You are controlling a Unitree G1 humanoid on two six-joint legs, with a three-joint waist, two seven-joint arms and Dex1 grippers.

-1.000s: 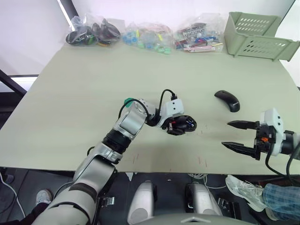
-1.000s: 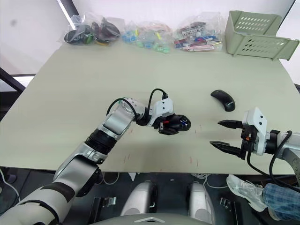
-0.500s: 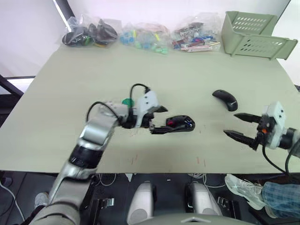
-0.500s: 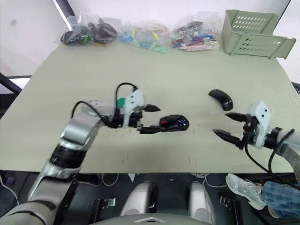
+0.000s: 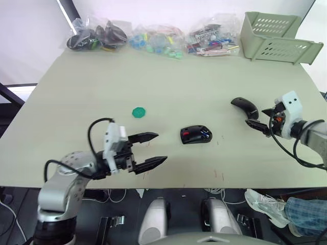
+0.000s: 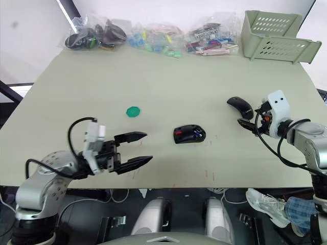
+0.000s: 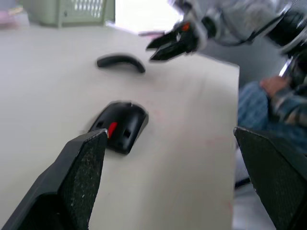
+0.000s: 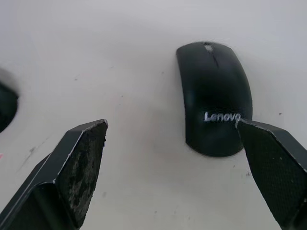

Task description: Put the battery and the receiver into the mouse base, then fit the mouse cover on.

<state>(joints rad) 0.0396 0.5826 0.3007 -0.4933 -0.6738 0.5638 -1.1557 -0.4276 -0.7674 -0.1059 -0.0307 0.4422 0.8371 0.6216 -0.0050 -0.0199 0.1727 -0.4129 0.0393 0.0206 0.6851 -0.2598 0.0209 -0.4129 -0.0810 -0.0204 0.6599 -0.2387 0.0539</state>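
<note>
Left gripper [image 5: 150, 149] hangs over the near left part of the table [image 5: 92, 87], its two black fingers spread wide and holding nothing, pointed toward the mouse base, with a green disc [image 5: 138, 112] lying farther back on the table. Mouse base [image 5: 195, 135] sits near the table's middle, open side up, a red patch and the blue battery [image 5: 205, 135] showing in its compartment, clear of both grippers. Farther right the mouse cover [image 5: 246, 107] lies curved side up, and the right gripper [image 5: 261, 118] is just beside it, fingers parted wide and empty.
</note>
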